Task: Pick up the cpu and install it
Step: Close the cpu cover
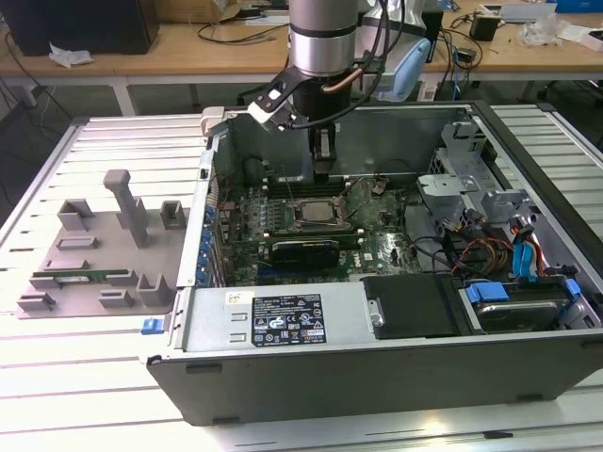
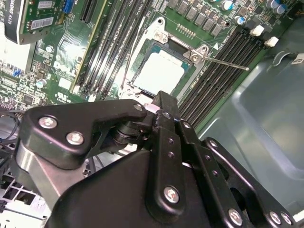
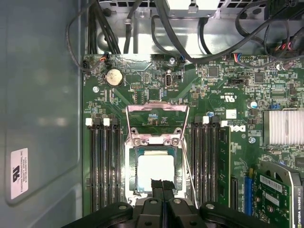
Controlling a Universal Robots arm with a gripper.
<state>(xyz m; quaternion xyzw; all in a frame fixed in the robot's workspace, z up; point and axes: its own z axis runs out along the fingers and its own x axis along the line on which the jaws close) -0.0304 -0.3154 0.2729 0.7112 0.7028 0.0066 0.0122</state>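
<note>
While the end effector (image 3: 162,184) hangs inside the case (image 1: 283,325), its fingers are narrow and pressed together, with the tips just over one edge of the cpu (image 3: 154,170). The cpu lies flat in the socket (image 3: 133,164). The frame (image 3: 156,116) is hinged open, and memory slots (image 3: 104,166) flank both sides.

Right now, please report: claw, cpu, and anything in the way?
Claw shut, just over the socket. Cpu flat in it, silver top up. Hinged frame stands open, clear of the cpu.
</note>
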